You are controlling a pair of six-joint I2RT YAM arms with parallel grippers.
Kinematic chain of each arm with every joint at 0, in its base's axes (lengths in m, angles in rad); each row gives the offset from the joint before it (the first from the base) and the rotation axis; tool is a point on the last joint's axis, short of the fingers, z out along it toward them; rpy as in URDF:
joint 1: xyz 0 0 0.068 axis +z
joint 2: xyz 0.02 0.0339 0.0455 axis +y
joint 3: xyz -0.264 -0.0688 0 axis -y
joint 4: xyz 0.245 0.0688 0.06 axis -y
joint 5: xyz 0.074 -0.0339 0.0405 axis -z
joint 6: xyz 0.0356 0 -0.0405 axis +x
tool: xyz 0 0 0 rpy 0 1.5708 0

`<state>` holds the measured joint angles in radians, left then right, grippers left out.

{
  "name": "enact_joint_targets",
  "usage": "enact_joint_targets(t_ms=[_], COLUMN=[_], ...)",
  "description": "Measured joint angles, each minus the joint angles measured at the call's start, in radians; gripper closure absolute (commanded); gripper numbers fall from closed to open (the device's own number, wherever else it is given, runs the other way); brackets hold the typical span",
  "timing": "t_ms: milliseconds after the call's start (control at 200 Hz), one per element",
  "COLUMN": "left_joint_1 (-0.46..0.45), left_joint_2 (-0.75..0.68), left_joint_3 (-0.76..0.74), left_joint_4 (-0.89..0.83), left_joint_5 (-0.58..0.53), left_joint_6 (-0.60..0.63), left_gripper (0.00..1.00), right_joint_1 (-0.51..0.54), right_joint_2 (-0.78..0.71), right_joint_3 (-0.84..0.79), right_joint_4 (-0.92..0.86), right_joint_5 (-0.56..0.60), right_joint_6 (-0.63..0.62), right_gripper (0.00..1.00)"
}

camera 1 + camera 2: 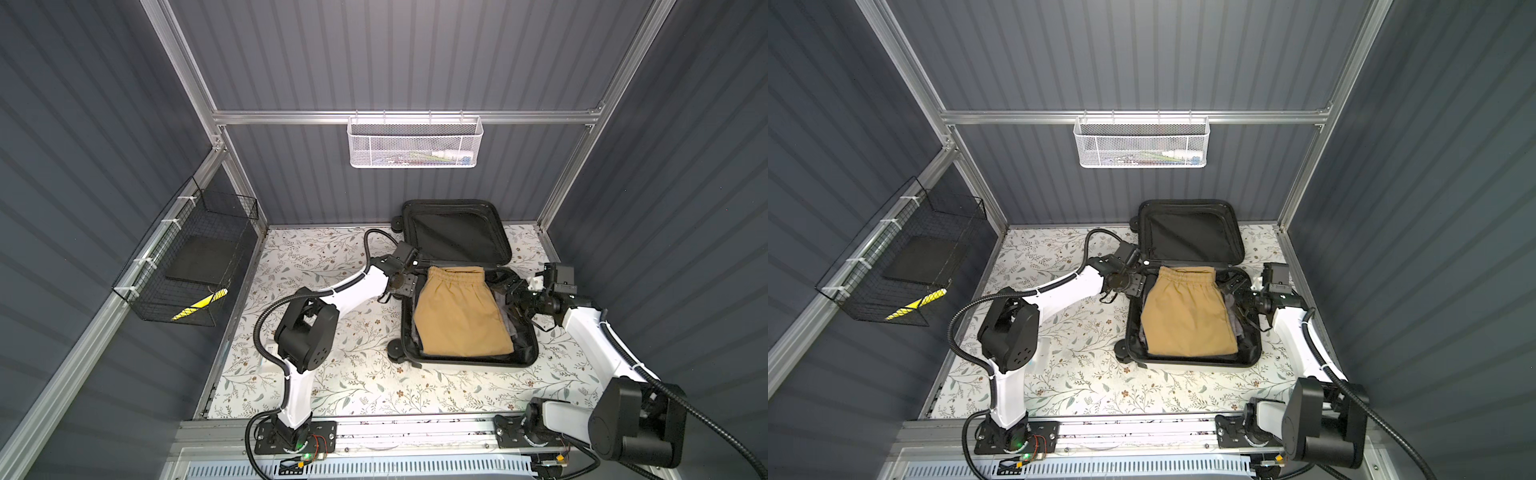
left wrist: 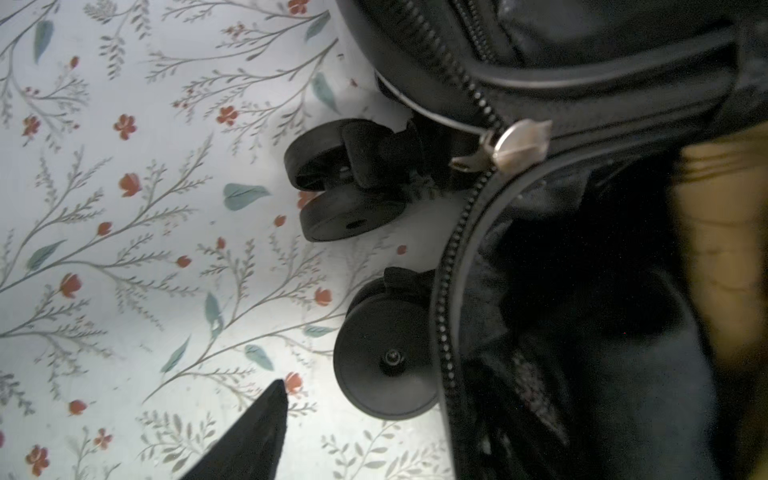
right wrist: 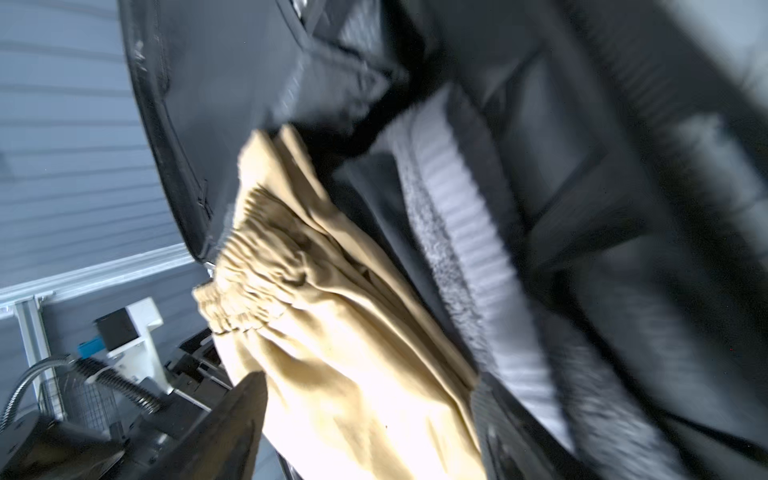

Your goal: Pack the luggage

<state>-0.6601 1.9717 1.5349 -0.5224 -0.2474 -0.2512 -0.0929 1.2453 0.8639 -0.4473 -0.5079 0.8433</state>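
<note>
Top views first. Shows the luggage (image 1: 469, 362) lying open on the floral table (image 1: 332, 386), right of centre, with the lid spread toward the far wall, probably to leave both halves free for loading. Holds folded tan shorts (image 1: 461, 320) in the near half, waistband toward the hinge, laid flat as if to fill the shell. Places the left gripper (image 1: 409, 283) at the left rim beside the hinge, forearm stretched low and rightward from the near-left base. Places the right gripper (image 1: 1235, 289) at the right rim, wrist bent inward beside the shorts' edge, likely for tucking cloth in. Leaves a white mesh basket (image 1: 415, 141) on the far rail and a black wire basket (image 1: 187, 266) on the left wall, both well apart from the arms.

Left wrist view. Looks down past two black wheels (image 2: 353, 178) and a silver zipper pull (image 2: 519, 143) at the corner. Catches one fingertip (image 2: 257, 436) over bare table and the other, dark, over the open case, with the rim between them; the jaws stand open.

Right wrist view, blurred. Shows the gathered waistband, a grey-and-white ribbed garment (image 3: 457, 232) underneath, and both fingers (image 3: 237, 428) near the cloth. Reads as jaws spread wide, gripping nothing visible.
</note>
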Motion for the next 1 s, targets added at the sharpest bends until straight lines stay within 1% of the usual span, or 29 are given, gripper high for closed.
enact_joint_targets(t_ms=[155,320,475,575,675,790,895,1000], left_joint_1=[0.076,0.122,0.138,0.143,0.146,0.146,0.146,0.146], left_joint_2=[-0.043,-0.061,-0.074,-0.111,-0.180,-0.248,-0.268,-0.266], left_joint_3=[-0.048,-0.049,0.006,0.051,0.066,0.066,0.053,0.004], left_joint_4=[-0.014,-0.055,-0.108,-0.122,-0.103,-0.043,0.044,0.148], left_joint_5=[-0.006,-0.019,-0.021,0.013,0.103,0.264,0.420,0.561], left_joint_6=[0.001,0.016,0.025,0.027,0.026,0.005,-0.038,-0.097], left_gripper=[0.24,0.15,0.12,0.11,0.11,0.14,0.17,0.21], right_joint_1=[0.074,0.146,0.220,0.268,0.312,0.351,0.373,0.378], right_joint_2=[0.032,0.063,0.106,0.152,0.205,0.275,0.332,0.365], right_joint_3=[0.102,0.182,0.212,0.234,0.261,0.304,0.338,0.346], right_joint_4=[0.003,0.030,0.089,0.122,0.159,0.186,0.214,0.235], right_joint_5=[0.019,0.026,0.023,0.022,0.021,0.017,0.016,0.018], right_joint_6=[0.010,0.018,0.042,0.057,0.072,0.078,0.091,0.100], right_gripper=[0.21,0.21,0.23,0.25,0.31,0.40,0.48,0.55])
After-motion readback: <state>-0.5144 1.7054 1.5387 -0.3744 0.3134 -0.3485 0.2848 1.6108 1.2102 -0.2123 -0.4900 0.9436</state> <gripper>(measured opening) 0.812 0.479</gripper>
